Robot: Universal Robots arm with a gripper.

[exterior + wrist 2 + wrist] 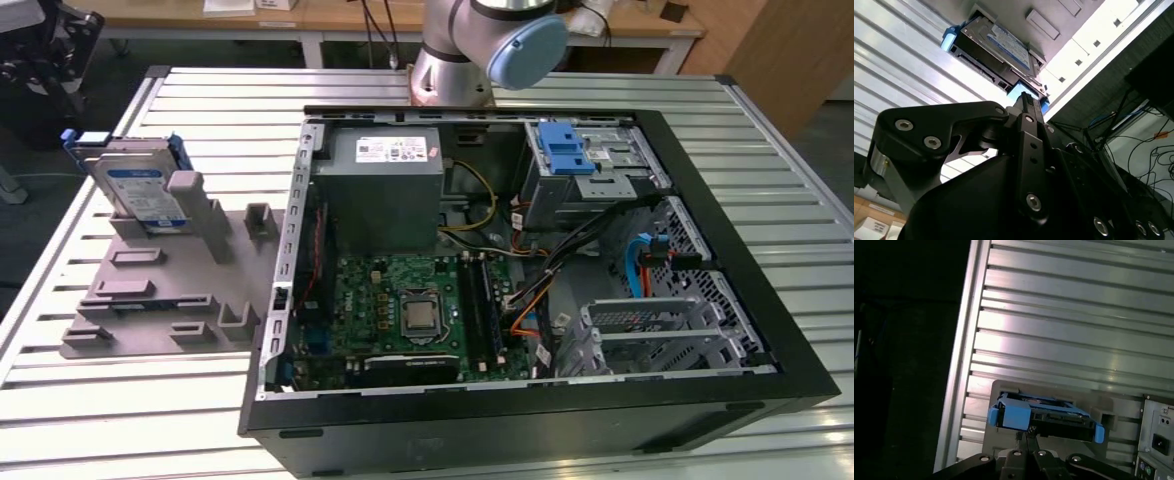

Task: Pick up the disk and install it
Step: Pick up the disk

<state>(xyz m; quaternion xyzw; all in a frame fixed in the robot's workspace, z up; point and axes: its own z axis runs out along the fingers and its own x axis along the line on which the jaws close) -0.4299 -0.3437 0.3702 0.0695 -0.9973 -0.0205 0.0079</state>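
Observation:
The disk [140, 190] stands on edge in a grey holder [147, 290] on the table, at the exterior view's left, outside the computer case. Its white-and-blue label faces the camera and a blue carrier frame runs around its edges. In both wrist views the disk [999, 42] [1054, 415] lies just beyond my gripper's tips. My gripper [1026, 97] [1024, 435] is shut, with its fingers pressed together and nothing between them. A gap separates it from the disk's blue end.
An open black computer case [747, 300] lies on the slatted metal table [134, 400], showing the green board, cables and a metal drive bay with a blue latch [567, 150]. The arm's base [474, 50] stands behind the case. The table's edge runs close to the holder.

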